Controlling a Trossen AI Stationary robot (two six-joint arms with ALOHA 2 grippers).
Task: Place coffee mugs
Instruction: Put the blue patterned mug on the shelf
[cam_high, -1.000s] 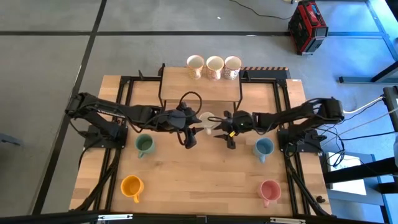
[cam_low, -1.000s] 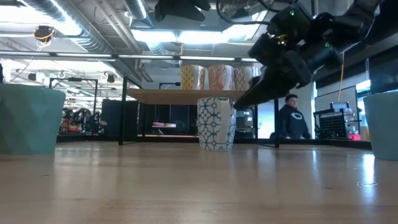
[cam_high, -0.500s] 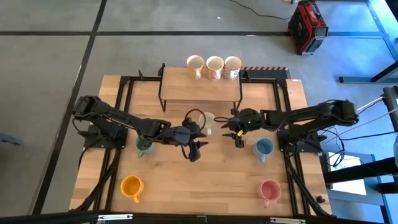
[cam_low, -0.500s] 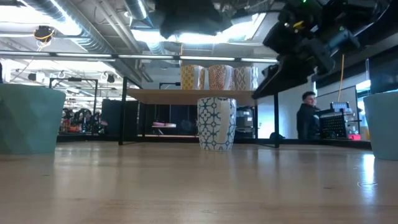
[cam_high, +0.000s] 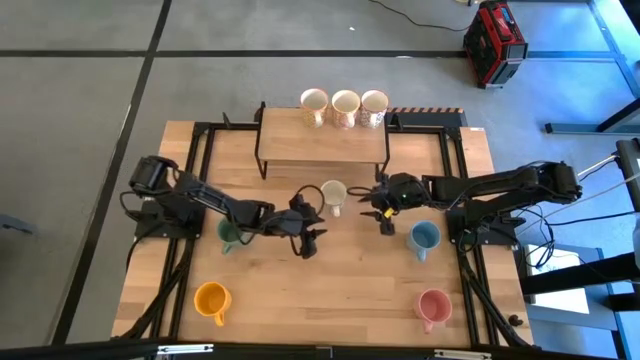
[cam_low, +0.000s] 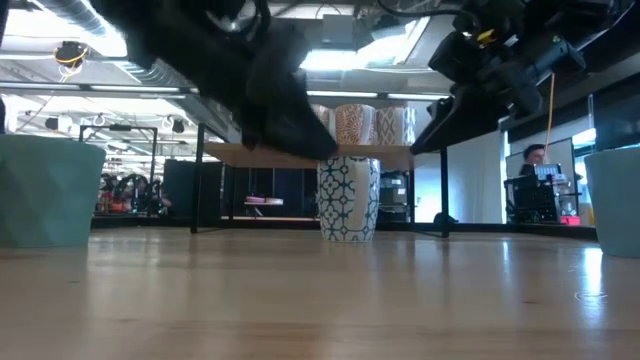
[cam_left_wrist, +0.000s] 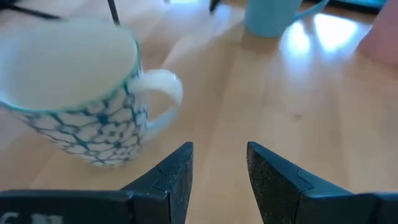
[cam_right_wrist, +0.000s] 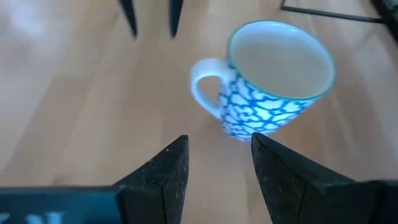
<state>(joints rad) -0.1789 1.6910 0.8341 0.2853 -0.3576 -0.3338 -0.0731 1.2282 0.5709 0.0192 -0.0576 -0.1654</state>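
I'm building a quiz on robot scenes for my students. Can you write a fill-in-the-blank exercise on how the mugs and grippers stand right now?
1. On the raised shelf stand ___ cream mugs in a row.
2. The blue-patterned white mug stands on the table between the two ___.
3. The left gripper and right gripper both hold ___.
4. The mug on the table's front left is ___.

Missing words: three; grippers; nothing; orange

Bare tabletop (cam_high: 330, 285) lies open in front, while the patterned mug (cam_high: 333, 194) stands between left gripper (cam_high: 308, 243) and right gripper (cam_high: 386, 222).
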